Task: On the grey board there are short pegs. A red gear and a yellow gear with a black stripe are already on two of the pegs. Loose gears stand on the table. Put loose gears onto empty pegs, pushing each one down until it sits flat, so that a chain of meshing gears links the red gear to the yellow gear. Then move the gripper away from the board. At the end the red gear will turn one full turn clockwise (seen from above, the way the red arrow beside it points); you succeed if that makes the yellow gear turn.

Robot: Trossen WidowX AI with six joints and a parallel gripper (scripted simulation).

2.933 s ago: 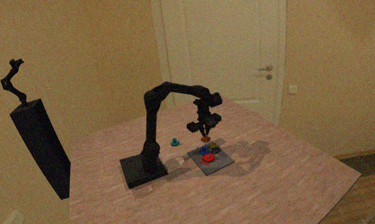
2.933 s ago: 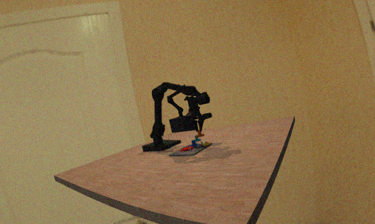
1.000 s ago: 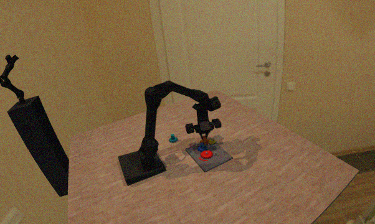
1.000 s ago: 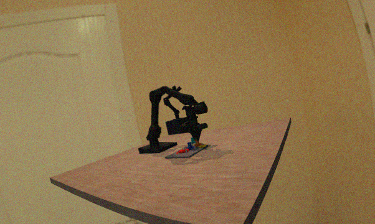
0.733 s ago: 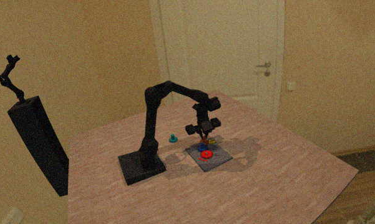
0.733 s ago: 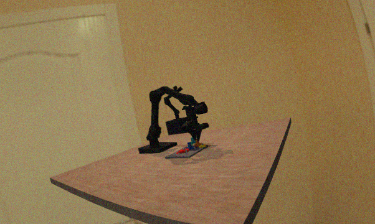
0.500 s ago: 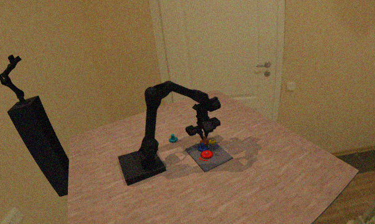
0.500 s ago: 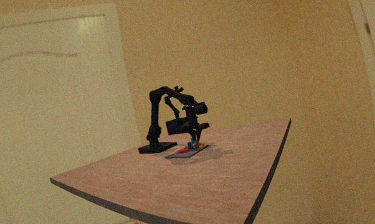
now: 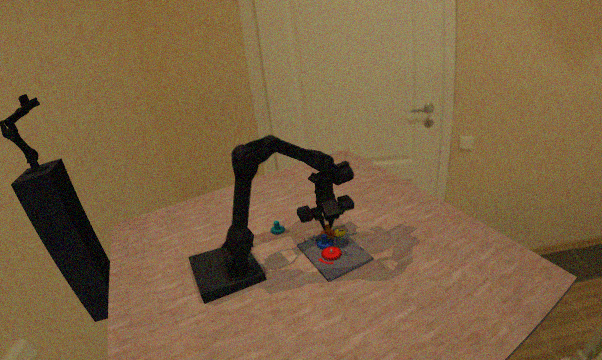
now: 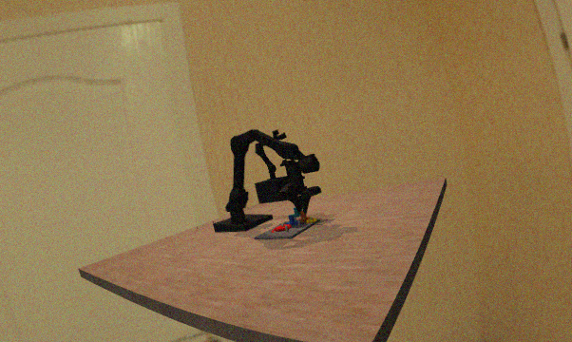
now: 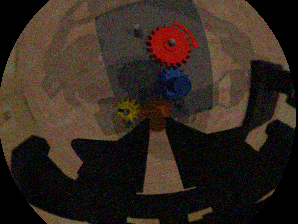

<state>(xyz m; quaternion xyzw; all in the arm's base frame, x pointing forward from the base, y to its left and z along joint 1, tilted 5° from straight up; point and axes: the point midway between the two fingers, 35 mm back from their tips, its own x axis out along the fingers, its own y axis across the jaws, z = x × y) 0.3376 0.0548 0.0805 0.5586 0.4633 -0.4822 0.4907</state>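
The grey board [image 9: 348, 266] [image 10: 267, 236] [image 11: 112, 30] lies on the table. The red gear [image 9: 331, 253] [image 10: 281, 229] [image 11: 162, 47] sits on it, the red arrow beside it. The blue gear [image 9: 323, 243] [image 10: 293, 220] [image 11: 172, 85] stands on the board next to the red gear. The yellow gear [image 9: 340, 232] [image 10: 312, 220] [image 11: 131, 113] is at the board's far part. My gripper [image 9: 329, 227] [image 10: 304, 214] [image 11: 156, 120] is shut on an orange gear [image 11: 156, 108], low over the board between the blue and yellow gears. Whether the orange gear sits flat is hidden. A teal gear [image 9: 277, 228] stands on the table.
An empty peg [image 11: 138, 33] shows beside the red gear in the wrist view. The arm's black base [image 9: 226, 275] [image 10: 243, 222] stands left of the board. A second black arm on a tall block [image 9: 61, 235] is at the far left in the top view.
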